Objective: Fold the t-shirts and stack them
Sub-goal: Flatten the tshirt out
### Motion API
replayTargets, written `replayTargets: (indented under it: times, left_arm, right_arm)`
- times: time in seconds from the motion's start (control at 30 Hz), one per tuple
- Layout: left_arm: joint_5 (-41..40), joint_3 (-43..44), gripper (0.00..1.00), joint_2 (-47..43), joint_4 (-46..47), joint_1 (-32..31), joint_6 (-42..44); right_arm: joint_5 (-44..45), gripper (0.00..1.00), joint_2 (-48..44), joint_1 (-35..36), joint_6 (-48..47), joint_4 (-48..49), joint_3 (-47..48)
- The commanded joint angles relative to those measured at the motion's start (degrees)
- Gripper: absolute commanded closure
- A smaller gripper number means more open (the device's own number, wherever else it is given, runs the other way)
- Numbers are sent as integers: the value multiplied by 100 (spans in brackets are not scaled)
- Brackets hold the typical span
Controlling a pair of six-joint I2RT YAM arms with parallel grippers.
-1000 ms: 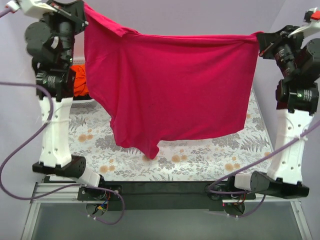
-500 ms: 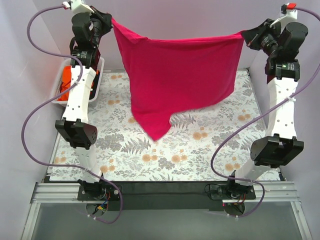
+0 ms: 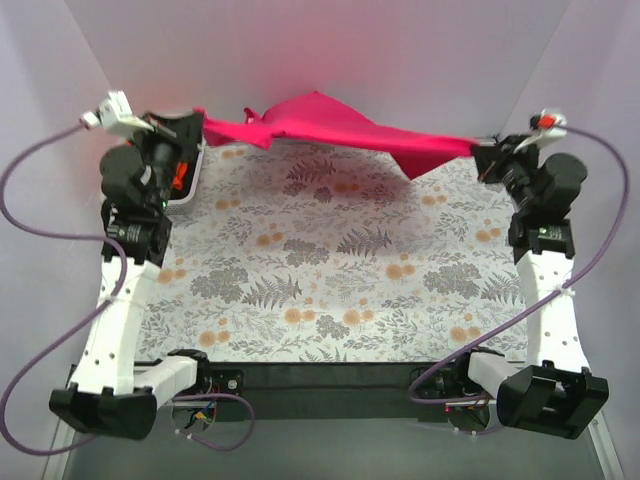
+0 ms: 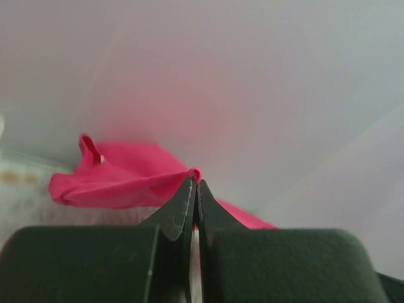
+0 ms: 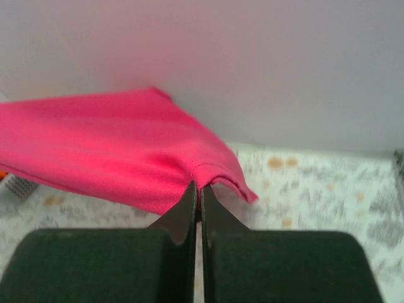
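The magenta-pink t-shirt (image 3: 330, 125) is stretched high above the far end of the table, billowing between both grippers. My left gripper (image 3: 200, 122) is shut on its left corner, by the back wall. My right gripper (image 3: 482, 152) is shut on its right hem corner. In the left wrist view the jaws (image 4: 196, 180) pinch a small fold of the pink cloth (image 4: 120, 183). In the right wrist view the jaws (image 5: 200, 186) clamp the stitched hem of the shirt (image 5: 107, 151). A sliver of the orange t-shirt (image 3: 178, 175) shows behind the left arm.
The table carries a floral-patterned cover (image 3: 340, 260). The white slatted basket (image 3: 192, 180) stands at the far left, mostly hidden by the left arm. White walls close in the back and both sides. Purple cables loop beside each arm.
Both arms have swung down. The pink shirt, which hung like a curtain, now billows nearly flat, still high above the table, between the grippers.
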Motion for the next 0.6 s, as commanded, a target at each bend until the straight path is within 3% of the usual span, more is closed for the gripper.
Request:
replayTargets:
  times: [0.0,0.03,0.13,0.23,0.4,0.57]
  left_arm:
    - [183,-1716,100,-576,-220,30,-829]
    - [210,-2592,100,-1110,-255,30,-1016]
    - [263,-4167,100,-1990,-571,30,-1544]
    - [-287,-4839,100,-2703,-1335,22,-1781]
    - [-1492,-4886,100,-3049,-2425,-40,-1993]
    - [-1583,-4956,100,-3005,-2514,-66,-1984]
  right_arm:
    - [-11,99,-291,-41,-358,175,-1328]
    - [15,99,-362,-41,-332,175,-1914]
    - [-143,99,-547,-32,-104,219,-2892]
    - [-336,99,-600,20,282,193,-3430]
    - [-302,99,-574,73,1030,-245,-3933]
    - [199,99,-416,73,1136,-1159,-4100]
